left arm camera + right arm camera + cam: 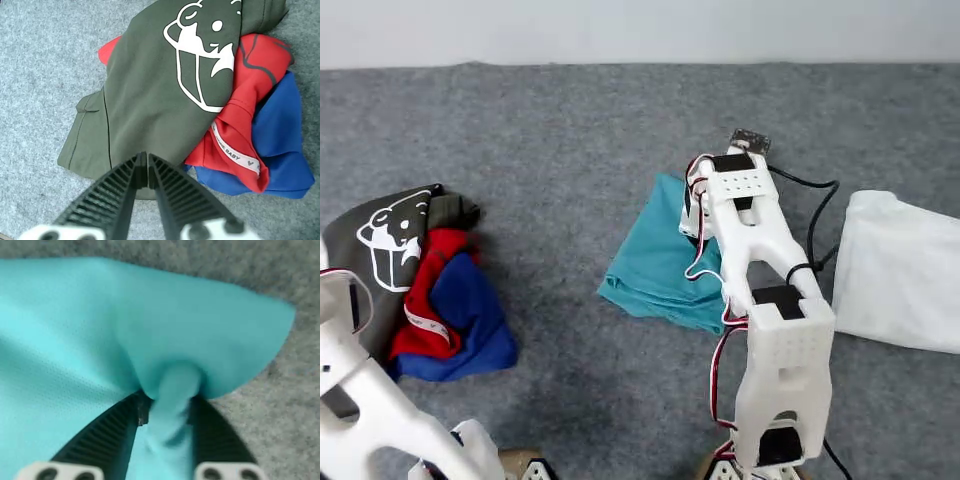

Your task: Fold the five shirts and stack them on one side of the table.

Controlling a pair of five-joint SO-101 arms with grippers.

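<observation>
High view takes in the grey felt-like table cover (570, 130), with all 5 shirts lying on it. Largest is the white cotton shirt (900, 275), flat near the right edge and well apart from the heap, which reads as the start of the stack on that side. Next, the dark olive shirt with a white cartoon print (150, 100) drapes over the left-hand heap; rumpled and unfolded, it seems simply parked there. The teal knit shirt (655, 260) sits near the middle, between the heap and the white shirt, partly doubled over, so it looks to be the garment in work. Under the olive shirt lie the royal blue shirt (285, 150) and the crumpled red shirt with a white neck tape (250, 90), those 2 waiting their turn. The right arm (760, 270) stretches over the teal shirt, and the right gripper (167, 400) is clamped on a bunched pinch of its cloth near an edge, a hold suited to carrying that edge across for a fold. The left gripper (147, 162) hangs above the olive shirt with its jaws pressed together on nothing, apparently idle
</observation>
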